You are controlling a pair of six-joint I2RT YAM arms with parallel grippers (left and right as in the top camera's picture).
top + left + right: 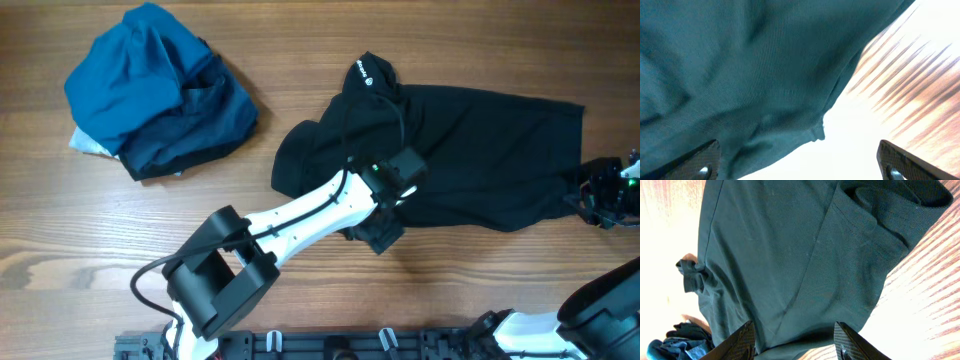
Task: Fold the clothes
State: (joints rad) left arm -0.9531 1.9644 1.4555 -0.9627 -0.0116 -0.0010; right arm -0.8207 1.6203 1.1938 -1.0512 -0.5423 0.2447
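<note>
Left gripper (800,162) over front edge of black shirt (470,150), jaws spread wide, nothing between them. Shirt lies partly folded, mid-table toward right side, logo (366,74) at top. Right gripper (795,342) at shirt's right edge, nothing between its fingers. Blue clothes bundle (160,90) well apart, far left on wooden table (80,230).

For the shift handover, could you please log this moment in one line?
black shirt: rumpled, partly folded | left fingers: open over shirt | right fingers: at hem
</note>
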